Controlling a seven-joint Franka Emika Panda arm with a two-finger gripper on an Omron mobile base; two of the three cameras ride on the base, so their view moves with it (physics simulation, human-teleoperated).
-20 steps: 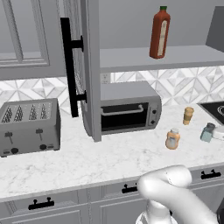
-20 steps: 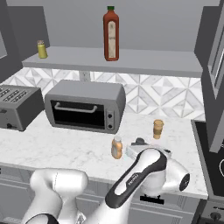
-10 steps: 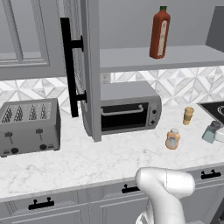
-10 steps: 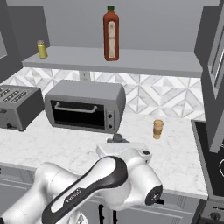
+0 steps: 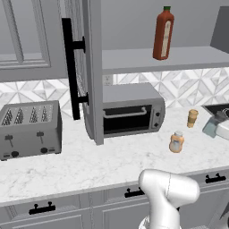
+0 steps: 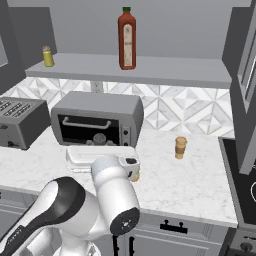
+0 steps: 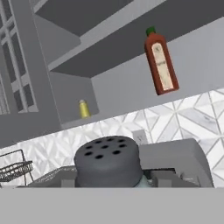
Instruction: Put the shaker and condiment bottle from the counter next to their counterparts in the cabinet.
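Shaker (image 7: 108, 162) sits clamped between my part-closed fingers, below its perforated cap; glassy, light, likely slippery, so I squeeze gently.

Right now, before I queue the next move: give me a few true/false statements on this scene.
1. The tall red bottle stands upright on the cabinet shelf. True.
2. The condiment bottle is already on the shelf. False: it stands on the counter, in front of the toaster oven.
3. A small yellow container stands at the shelf's left end in the right base view. True.
4. The cabinet door is shut. False: it is swung open, seen nearly edge-on in the left base view.
5. The shaker lies on its side beside the toaster. False: its perforated cap sits close up in the hand view.
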